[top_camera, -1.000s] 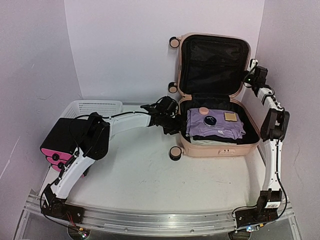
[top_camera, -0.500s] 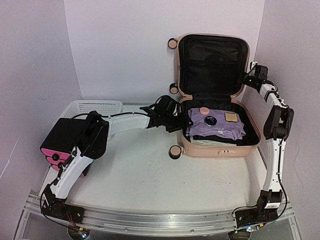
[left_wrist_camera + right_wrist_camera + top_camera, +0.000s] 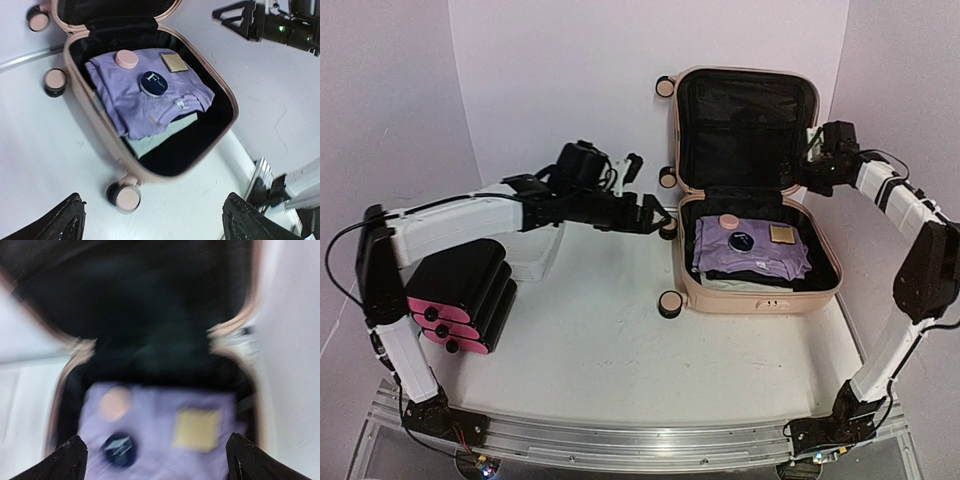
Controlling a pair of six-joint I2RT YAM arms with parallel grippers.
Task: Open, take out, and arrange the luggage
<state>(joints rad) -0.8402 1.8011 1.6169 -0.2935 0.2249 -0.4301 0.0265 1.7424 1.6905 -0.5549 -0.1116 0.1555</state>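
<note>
Since the luggage lies open at the back right of the table, and the left gripper and right gripper both gape wide and empty, the best move is to lift out one pink jar, one blue tin and one tan card before the folded garments beneath.

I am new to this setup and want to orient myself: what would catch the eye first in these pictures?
The open beige-pink luggage at the table's back right stands out most, its lid upright and folded purple clothes in the lower half, with a dark blue round case on top. The left gripper and the right gripper hover open beside it, one on each side, holding nothing.
</note>
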